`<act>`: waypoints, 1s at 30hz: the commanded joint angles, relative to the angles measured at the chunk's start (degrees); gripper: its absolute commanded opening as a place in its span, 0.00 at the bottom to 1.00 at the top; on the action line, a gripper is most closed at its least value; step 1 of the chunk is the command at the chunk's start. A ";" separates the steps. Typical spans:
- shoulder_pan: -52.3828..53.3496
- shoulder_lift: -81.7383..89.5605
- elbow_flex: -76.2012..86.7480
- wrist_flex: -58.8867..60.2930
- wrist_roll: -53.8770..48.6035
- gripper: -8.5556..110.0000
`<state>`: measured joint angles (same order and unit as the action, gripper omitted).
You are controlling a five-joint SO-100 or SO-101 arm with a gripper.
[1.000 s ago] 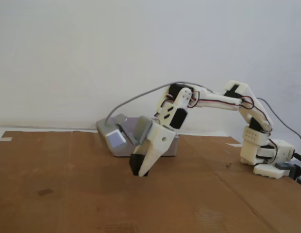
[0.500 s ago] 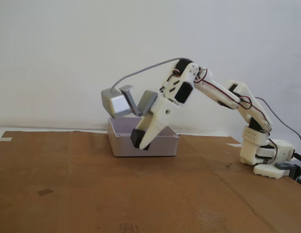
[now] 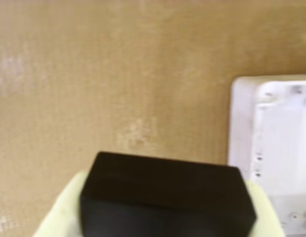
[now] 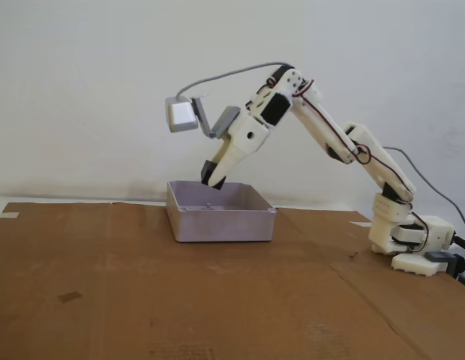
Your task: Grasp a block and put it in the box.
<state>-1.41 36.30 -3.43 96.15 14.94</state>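
Above the box point(image 4: 221, 221), in the fixed view, we see the gripper point(image 4: 211, 177) raised and closed on the block point(image 4: 209, 174), which shows only as a dark tip between the jaws. The wrist view gives the block point(image 3: 165, 192) large and near, clamped between two pale fingers point(image 3: 59, 212), with the box point(image 3: 271, 153) to the right of it over brown cardboard point(image 3: 118, 74). We judge that the block must travel toward that side before release. The fingertips themselves are cut off, and the inside of the box is hard to read.
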 commanded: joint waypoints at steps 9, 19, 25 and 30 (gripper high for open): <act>10.28 4.66 -8.53 4.48 -0.53 0.20; 18.02 4.04 -8.53 4.66 -0.53 0.20; 22.94 3.60 -7.56 4.66 -0.53 0.20; 24.96 0.70 -8.35 4.66 -0.53 0.20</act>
<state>22.76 35.07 -5.89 98.61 14.94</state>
